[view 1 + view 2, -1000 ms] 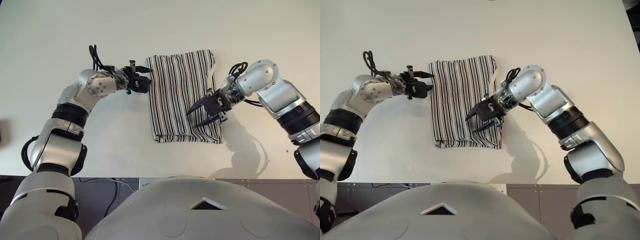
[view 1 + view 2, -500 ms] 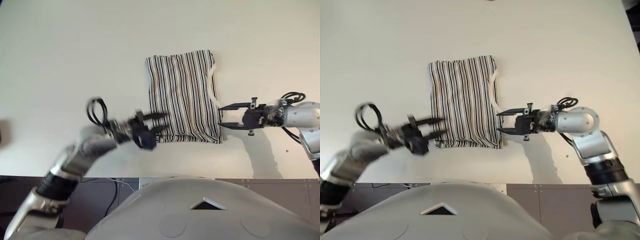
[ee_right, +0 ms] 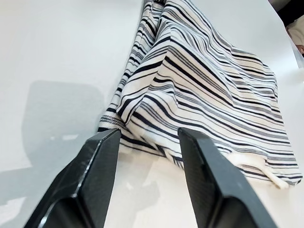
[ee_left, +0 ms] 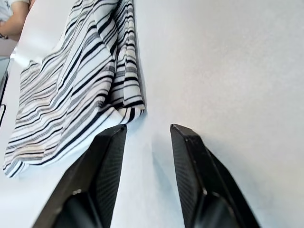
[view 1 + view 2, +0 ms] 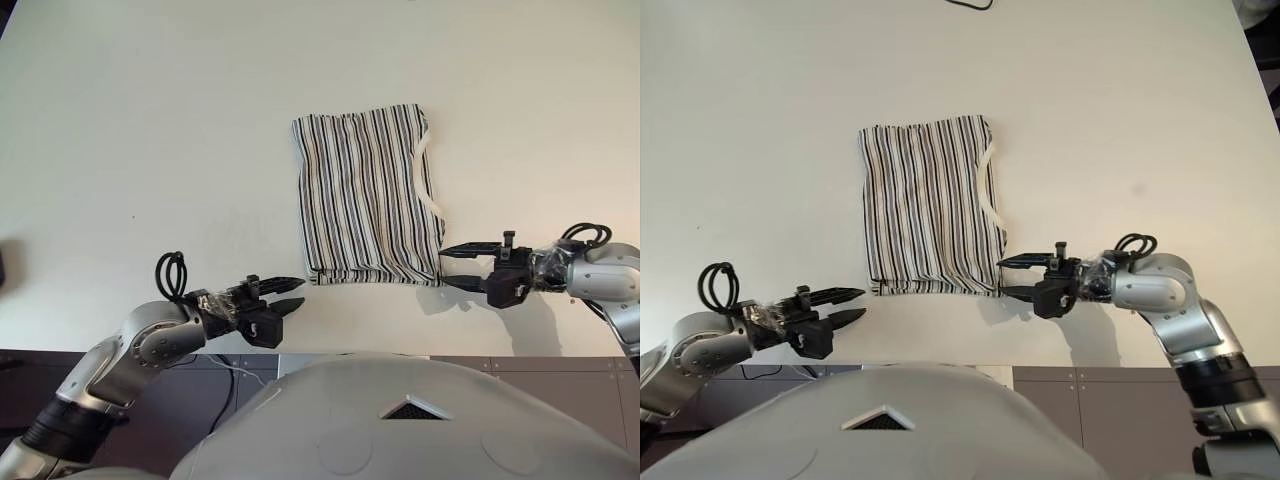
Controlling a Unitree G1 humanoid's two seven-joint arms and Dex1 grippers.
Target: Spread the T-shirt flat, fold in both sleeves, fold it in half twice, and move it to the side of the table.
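The T-shirt (image 5: pixel 365 195) is laid folded on the table (image 5: pixel 150 150); its near corners are found just ahead of the fingertips; the left gripper (image 5: pixel 302 291) and right gripper (image 5: pixel 444 266) are held parted and empty, seemingly so both corners can be pinched together.

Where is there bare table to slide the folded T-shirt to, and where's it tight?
Bare table lies left of the T-shirt, right of it, and beyond its far edge. Tight along the near edge: the left gripper, open, sits off its near-left corner, the right gripper, open, at its near-right corner.
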